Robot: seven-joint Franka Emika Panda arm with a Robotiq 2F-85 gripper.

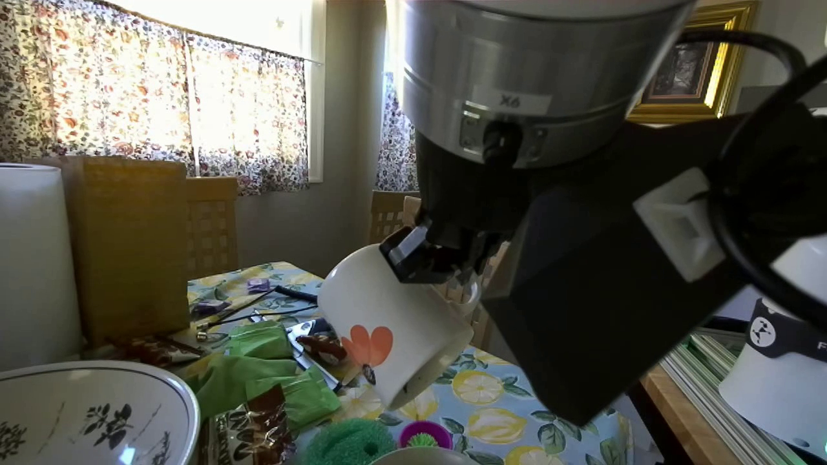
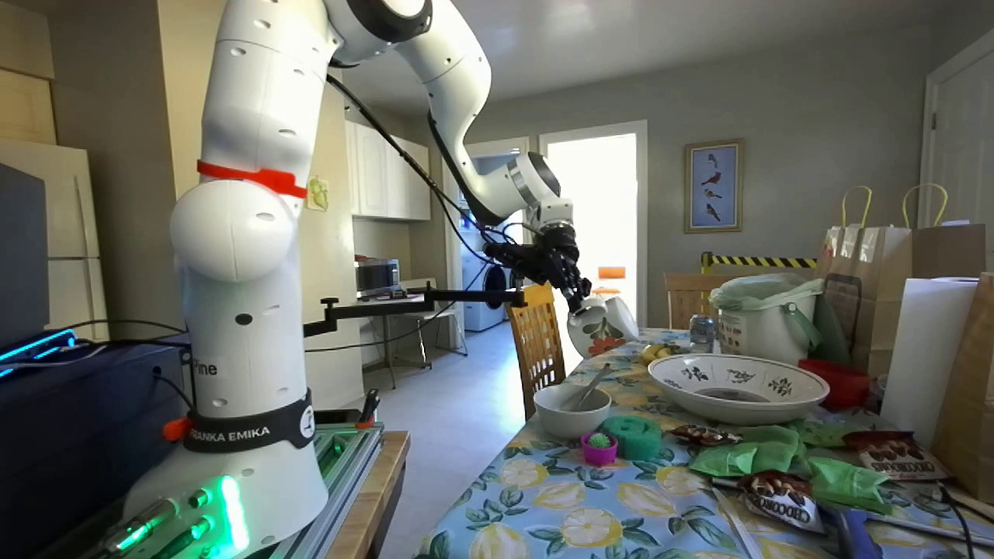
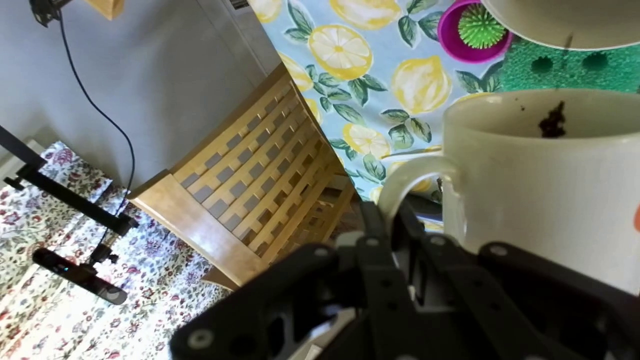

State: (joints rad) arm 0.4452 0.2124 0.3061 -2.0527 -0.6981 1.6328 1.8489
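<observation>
Black two-finger gripper (image 3: pixel 391 215), nearly closed, pinches tilted white flower-printed ceramic mug (image 3: pixel 530 195) by handle (image 3: pixel 400 182) — slim loop presumably aids purchase.

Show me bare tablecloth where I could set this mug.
For the mug, the broadest bare patch of tablecloth runs from the pink cup and green sponge to the table edge facing the robot base. A narrower strip lies between the white bowl and large patterned bowl. It's crowded around the green wrappers and snack packets.
</observation>
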